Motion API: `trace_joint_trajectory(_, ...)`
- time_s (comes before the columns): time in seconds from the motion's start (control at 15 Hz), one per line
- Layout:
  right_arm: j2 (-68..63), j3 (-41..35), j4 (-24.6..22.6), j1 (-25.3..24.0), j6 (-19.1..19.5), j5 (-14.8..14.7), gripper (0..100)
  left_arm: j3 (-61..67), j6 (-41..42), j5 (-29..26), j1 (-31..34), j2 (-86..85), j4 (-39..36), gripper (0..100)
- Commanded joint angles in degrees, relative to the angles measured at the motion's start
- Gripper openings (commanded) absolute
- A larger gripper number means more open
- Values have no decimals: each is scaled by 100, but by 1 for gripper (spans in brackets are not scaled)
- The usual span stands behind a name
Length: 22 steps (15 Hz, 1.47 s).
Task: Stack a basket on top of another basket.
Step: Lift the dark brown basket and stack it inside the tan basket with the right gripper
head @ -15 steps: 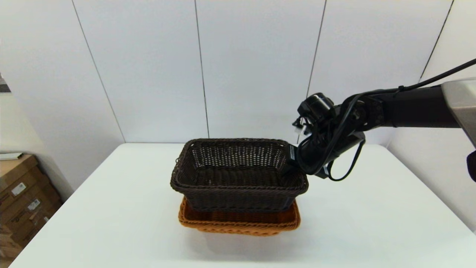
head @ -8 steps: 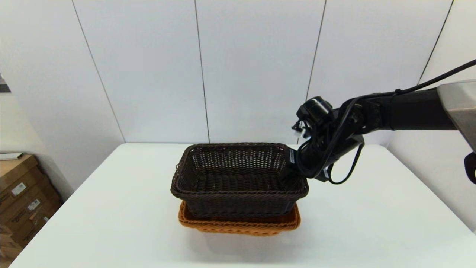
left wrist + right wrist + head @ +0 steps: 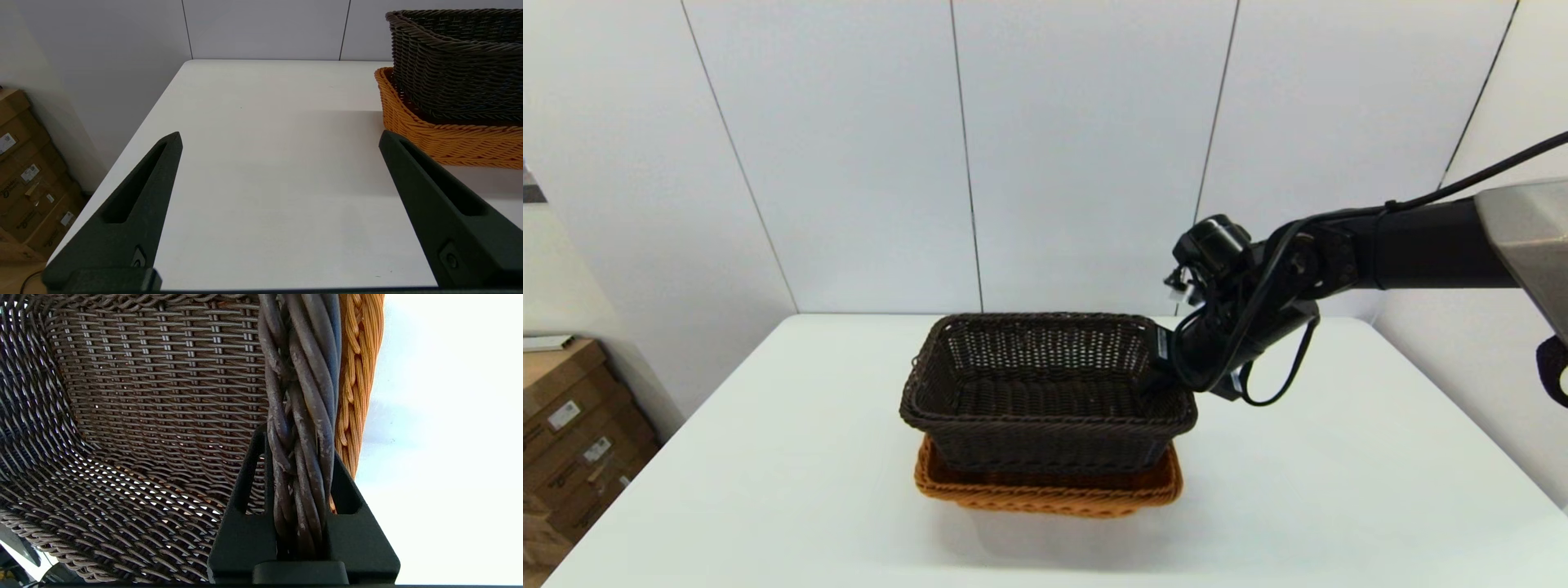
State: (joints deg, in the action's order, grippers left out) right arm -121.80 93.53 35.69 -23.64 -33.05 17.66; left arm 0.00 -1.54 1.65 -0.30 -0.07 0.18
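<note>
Dark brown wicker basket (image 3: 1045,392) nested partway in orange-tan basket (image 3: 1047,488), mid-table (image 3: 768,457) toward the far edge. Lowered slightly over the last second, nearly seated. Right gripper (image 3: 300,457) clamped on its braided rim. Left gripper (image 3: 282,143) wide open, empty, near the table's left edge. No legible writing.

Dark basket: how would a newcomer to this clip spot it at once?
On the white table, find the two-basket stack in the middle. The dark basket is the upper one, its rim clamped by the right gripper; the orange-tan basket beneath is far lighter.
</note>
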Motion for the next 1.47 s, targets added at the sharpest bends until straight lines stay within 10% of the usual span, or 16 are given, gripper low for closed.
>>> trace_joint_trajectory(0.07,-20,-54,17,-36,-17,-79,0,0,-5,2,4,-1,-1,100)
trace_joint_trajectory(1.4,-99,-282,-221,-44,-44,-96,0,0,-5,2,-5,-1,-9,100)
trace_joint_trajectory(1.47,-90,-282,-221,-44,-44,-96,100,0,-5,2,-5,-1,-9,100)
